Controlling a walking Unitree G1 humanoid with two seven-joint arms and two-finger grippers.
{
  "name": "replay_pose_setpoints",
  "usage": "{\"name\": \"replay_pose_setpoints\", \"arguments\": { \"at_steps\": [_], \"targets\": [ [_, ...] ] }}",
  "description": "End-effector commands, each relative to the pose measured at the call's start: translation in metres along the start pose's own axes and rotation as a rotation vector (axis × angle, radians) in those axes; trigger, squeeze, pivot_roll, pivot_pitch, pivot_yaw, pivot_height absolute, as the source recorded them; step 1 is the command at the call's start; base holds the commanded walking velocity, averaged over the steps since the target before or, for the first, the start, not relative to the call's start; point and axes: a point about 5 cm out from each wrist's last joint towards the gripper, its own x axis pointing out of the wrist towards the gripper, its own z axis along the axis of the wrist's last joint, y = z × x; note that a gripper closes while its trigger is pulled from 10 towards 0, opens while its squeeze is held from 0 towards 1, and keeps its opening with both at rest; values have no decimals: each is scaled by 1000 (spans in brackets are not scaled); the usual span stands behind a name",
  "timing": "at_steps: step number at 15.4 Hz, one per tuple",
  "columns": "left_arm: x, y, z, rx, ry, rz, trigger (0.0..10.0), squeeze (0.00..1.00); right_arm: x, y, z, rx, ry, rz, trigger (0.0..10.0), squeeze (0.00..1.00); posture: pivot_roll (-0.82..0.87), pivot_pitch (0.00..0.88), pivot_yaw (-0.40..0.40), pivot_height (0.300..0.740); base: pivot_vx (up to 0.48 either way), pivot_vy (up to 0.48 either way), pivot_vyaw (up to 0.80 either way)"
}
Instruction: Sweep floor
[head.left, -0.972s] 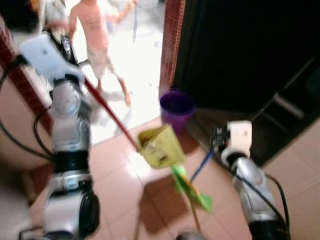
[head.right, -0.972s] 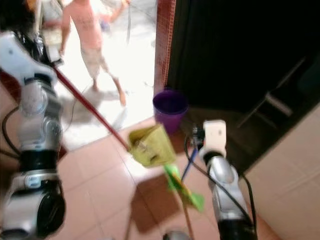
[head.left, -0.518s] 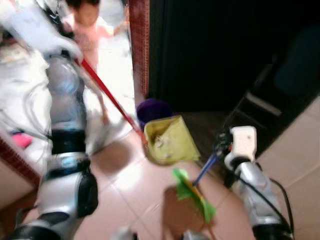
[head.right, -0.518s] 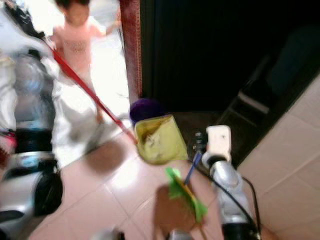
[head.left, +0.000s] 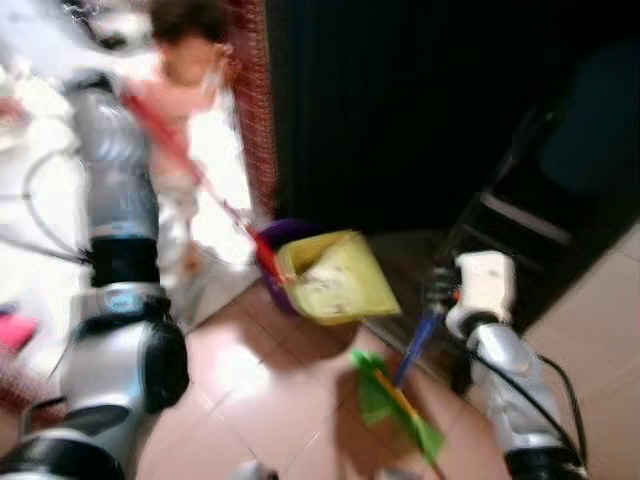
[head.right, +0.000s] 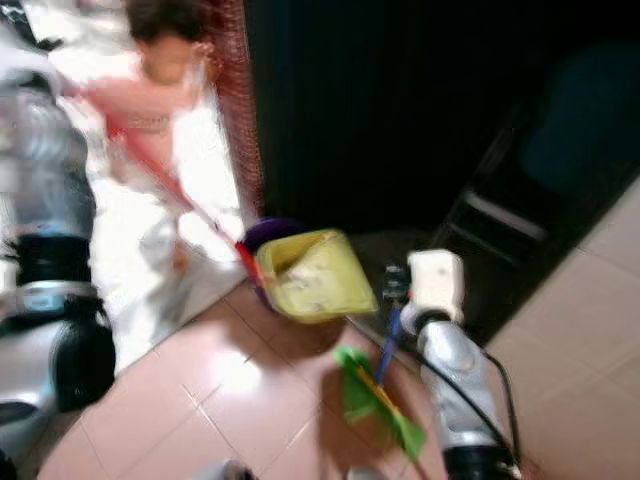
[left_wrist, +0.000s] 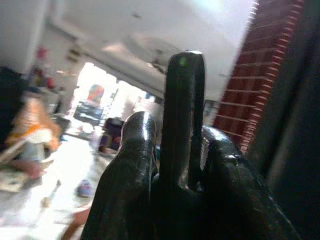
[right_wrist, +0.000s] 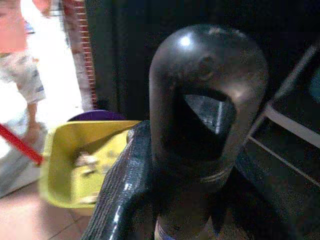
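Dustpan, yellow, hangs lifted off the tiled floor on its red handle, mouth tilted up so the bits of litter inside stay put; you carry it with the left arm, which reaches up and away. Head views, both blurred: pan sits just in front of a purple bucket at the foot of a brick pillar, likely the place to empty it. Green broom head rests low over the tiles on a blue stick running up to the right gripper, near the pan, so the pair can work together. A person in pink stands in the bright doorway just beyond the red handle; mind your swing.

Left wrist view: left gripper has two black fingers pressed close around a dark hooked handle end that stands between them. Grip sits at the very top, which explains the pan dangling well below.

Right wrist view: right fingers are wrapped on the black rounded cap of the broom stick, pinching it from both sides. Pan with its litter lies ahead of that cap, bucket rim behind it.
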Motion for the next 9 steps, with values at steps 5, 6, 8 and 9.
{"name": "replay_pose_setpoints", "arguments": {
  "at_steps": [5,6,8,9],
  "targets": [
    [5,-21,10,-29,-40,-38,10000,0,-4,-6,-6,7,35,-14,10000,0,-146,0,42,740,64,407,-246],
    [4,-21,9,-31,-36,-37,10000,0,-5,-6,-6,7,36,-13,10000,0,-146,0,42,740,0,420,0],
    [3,-23,6,-18,-31,-36,10000,0,-6,-5,-7,7,38,-6,10000,0,-146,0,43,740,0,420,0],
    [1,-24,4,-11,-26,-39,10000,0,-6,-5,-7,5,38,-4,10000,0,-145,0,42,740,247,412,0]
  ]
}}
